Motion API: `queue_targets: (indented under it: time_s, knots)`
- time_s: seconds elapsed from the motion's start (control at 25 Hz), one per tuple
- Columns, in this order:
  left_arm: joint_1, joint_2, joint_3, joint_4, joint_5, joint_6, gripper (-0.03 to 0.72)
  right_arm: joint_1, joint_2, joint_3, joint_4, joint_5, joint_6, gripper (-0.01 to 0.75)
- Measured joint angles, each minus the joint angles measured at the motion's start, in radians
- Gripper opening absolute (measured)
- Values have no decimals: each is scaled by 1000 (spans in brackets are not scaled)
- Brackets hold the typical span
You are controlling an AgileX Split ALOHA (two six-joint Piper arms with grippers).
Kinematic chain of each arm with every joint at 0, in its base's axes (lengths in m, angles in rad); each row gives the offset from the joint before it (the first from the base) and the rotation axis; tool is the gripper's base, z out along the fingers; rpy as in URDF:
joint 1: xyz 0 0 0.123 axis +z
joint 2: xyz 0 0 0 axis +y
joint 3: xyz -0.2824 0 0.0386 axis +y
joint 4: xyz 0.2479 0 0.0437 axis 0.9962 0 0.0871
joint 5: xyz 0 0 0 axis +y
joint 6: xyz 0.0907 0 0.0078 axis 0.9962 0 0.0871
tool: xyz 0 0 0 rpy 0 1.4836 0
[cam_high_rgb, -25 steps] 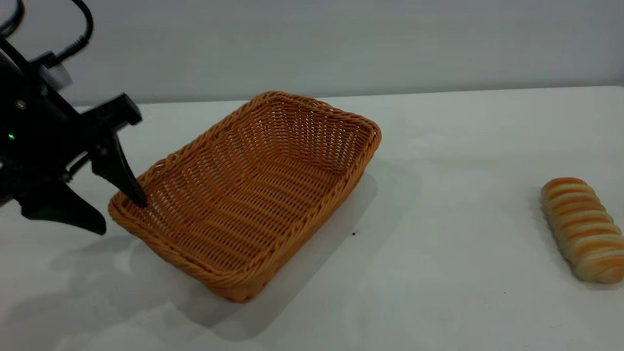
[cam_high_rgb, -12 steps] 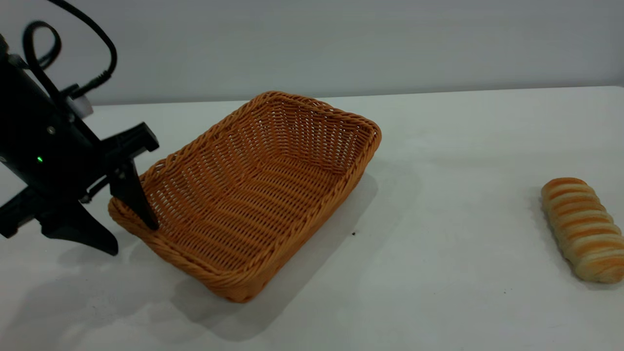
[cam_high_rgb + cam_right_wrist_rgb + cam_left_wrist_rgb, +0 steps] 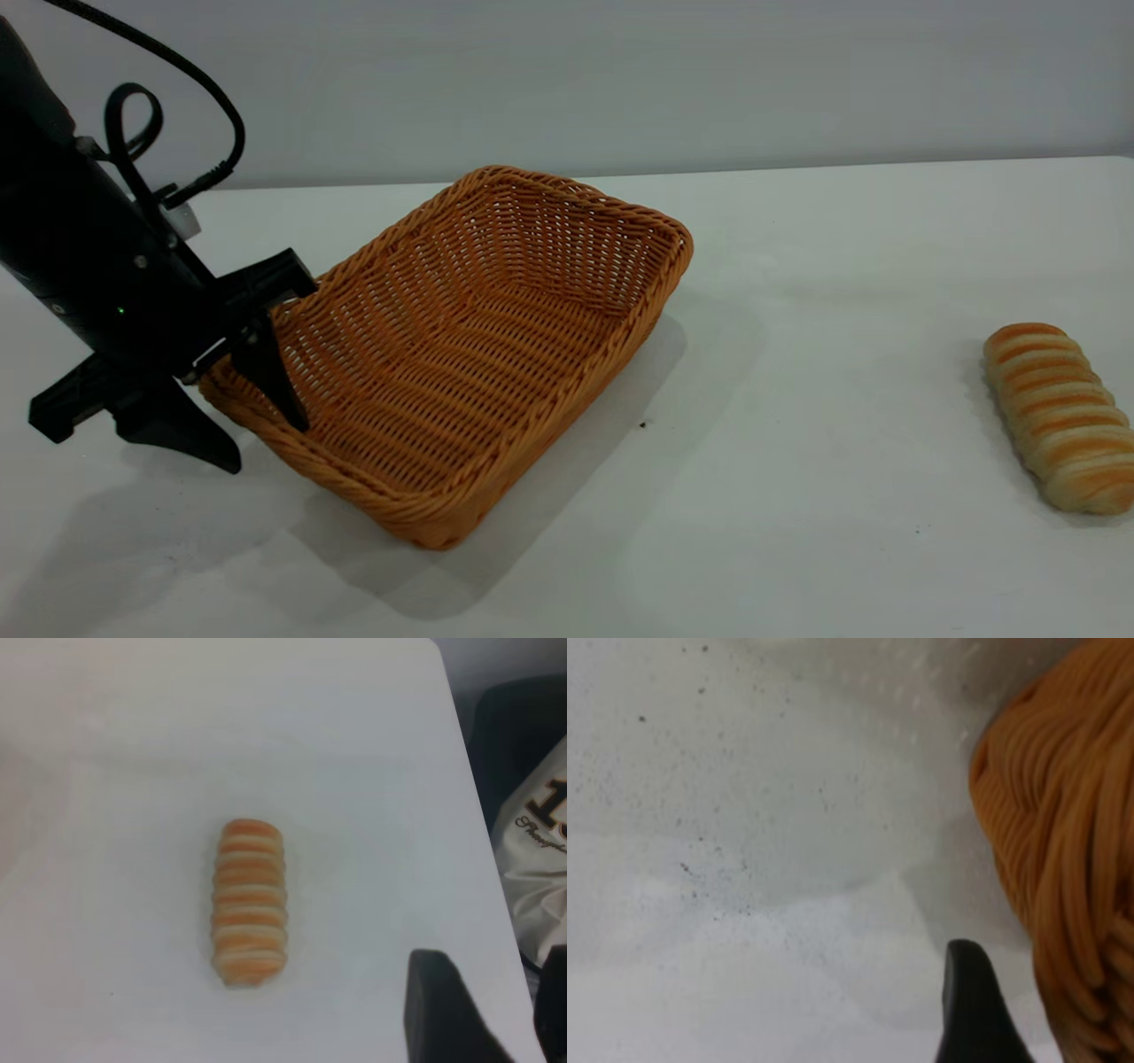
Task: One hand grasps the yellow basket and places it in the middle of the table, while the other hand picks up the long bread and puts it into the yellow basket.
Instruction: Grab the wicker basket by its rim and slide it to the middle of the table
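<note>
Backdrop: plain grey wall behind a wide white worktop (image 3: 797,292) with a few dark specks.
Landmark: the yellow basket (image 3: 461,354), one only, resting on the worktop toward my left arm's side and not yet in the middle, as I judge it.
My left pincer (image 3: 257,439): spread wide and holding nothing; one finger reaches down inside the basket near its corner, the other sits outside, so the braided rim lies between them.
Right pincer (image 3: 483,1014): seen only in its own wrist view, above the worktop edge beside the loaf; it holds nothing, but whether it is open I cannot tell.
Long bread (image 3: 1059,416): one loaf, lying flat, well apart from the basket on the side away from my left pincer.
Basket handling, my guess: light and fairly stiff, the weave rough enough not to slip; pinching the rim at this corner should let me drag or lift it, though it may tilt.
Bread handling, my guess: soft and light, easily dented; best taken gently across its middle.
Count: one basket, one loaf, two pincers.
</note>
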Motion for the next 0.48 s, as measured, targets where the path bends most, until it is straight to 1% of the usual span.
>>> queue_targets:
  time_s: [0.04, 0.12, 0.28, 0.32, 0.36, 0.4, 0.48]
  knots:
    - [0, 5, -3, -1, -3, 0, 449, 0, 0, 0, 0, 0, 0, 302]
    - [0, 13, -6, -3, -14, 0, 392, 0, 0, 0, 0, 0, 0, 302]
    - [0, 25, -8, -55, -32, -11, 235, 0, 0, 0, 0, 0, 0, 302]
    - [0, 26, -8, -67, -35, -9, 177, 0, 0, 0, 0, 0, 0, 302]
    - [0, 27, -8, -72, -40, -2, 141, 0, 0, 0, 0, 0, 0, 302]
    - [0, 27, -8, -72, -41, 13, 117, 0, 0, 0, 0, 0, 0, 302]
    - [0, 28, -8, -67, -37, 49, 116, 0, 0, 0, 0, 0, 0, 302]
